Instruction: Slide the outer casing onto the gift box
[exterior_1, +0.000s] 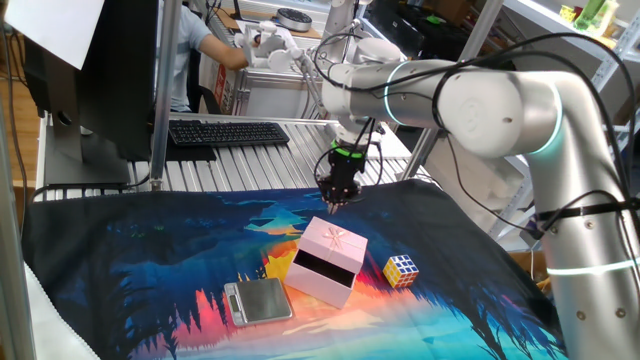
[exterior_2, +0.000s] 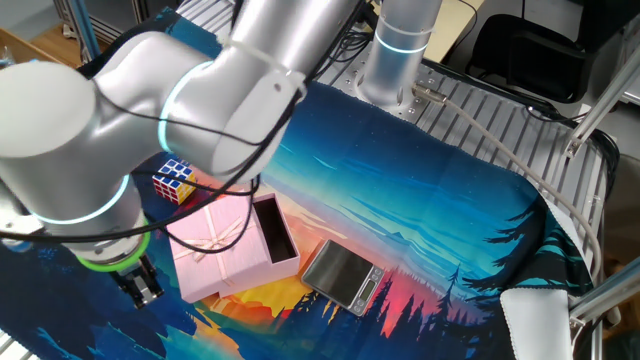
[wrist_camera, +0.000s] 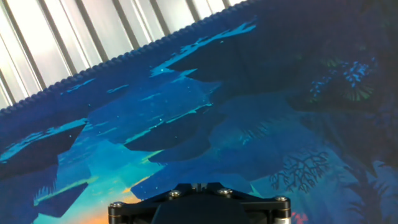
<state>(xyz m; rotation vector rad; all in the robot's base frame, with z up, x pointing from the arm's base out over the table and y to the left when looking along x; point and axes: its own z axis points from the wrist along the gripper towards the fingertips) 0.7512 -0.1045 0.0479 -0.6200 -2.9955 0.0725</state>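
Your counter (exterior_1: 250, 150) is a ribbed metal top, and most of it lies under a printed cloth (exterior_1: 150, 260) showing a night forest in blues with an orange and pink glow at the middle. Behind it in one fixed view you have one black keyboard (exterior_1: 228, 132), a dark monitor (exterior_1: 100, 80) at the left, and shelves and clutter further back, where one person (exterior_1: 205, 45) sits. On the cloth you can count four things: one outer casing (exterior_1: 333, 245), pale pink with a faint bow mark on top; one gift box (exterior_1: 324, 275) with a dark inside, which shows at the casing's open end, so the two are together near the middle of the cloth; one flat grey square device (exterior_1: 258, 300) just beside them; and one multicoloured puzzle cube (exterior_1: 401, 270) close on the other side. One arm reaches over the far part of the cloth, and your pincer (exterior_1: 336, 200) hangs above the cloth just behind the casing, apart from it; its tips look drawn together with nothing between them. The hand view shows only cloth and ribbed metal.
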